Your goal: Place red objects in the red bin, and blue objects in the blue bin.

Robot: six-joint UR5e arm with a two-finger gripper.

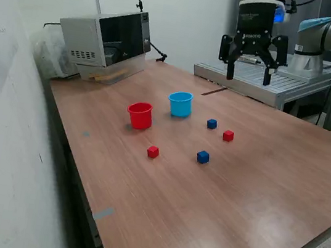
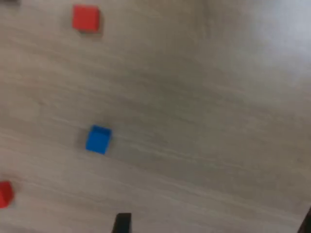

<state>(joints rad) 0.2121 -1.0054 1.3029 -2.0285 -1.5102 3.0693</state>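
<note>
In the exterior view a red cup (image 1: 140,115) and a light blue cup (image 1: 180,104) stand upright side by side on the wooden table (image 1: 235,197). Two dark blue cubes (image 1: 211,124) (image 1: 203,157) and two red cubes (image 1: 228,135) (image 1: 152,152) lie loose on the table beside the cups. My gripper (image 1: 247,79) hangs high above the table's far part, open and empty, well apart from every cube. The blurred wrist view shows a blue cube (image 2: 98,140), a red cube (image 2: 86,18), another red cube cut off at the edge (image 2: 5,194), and two dark fingertips (image 2: 121,224).
A microwave (image 1: 106,40) stands at the table's far corner on the exterior view's left, by the white wall. A slatted metal stand (image 1: 271,84) carrying the arm's base adjoins the far side. The table's near edge runs along the exterior view's lower right.
</note>
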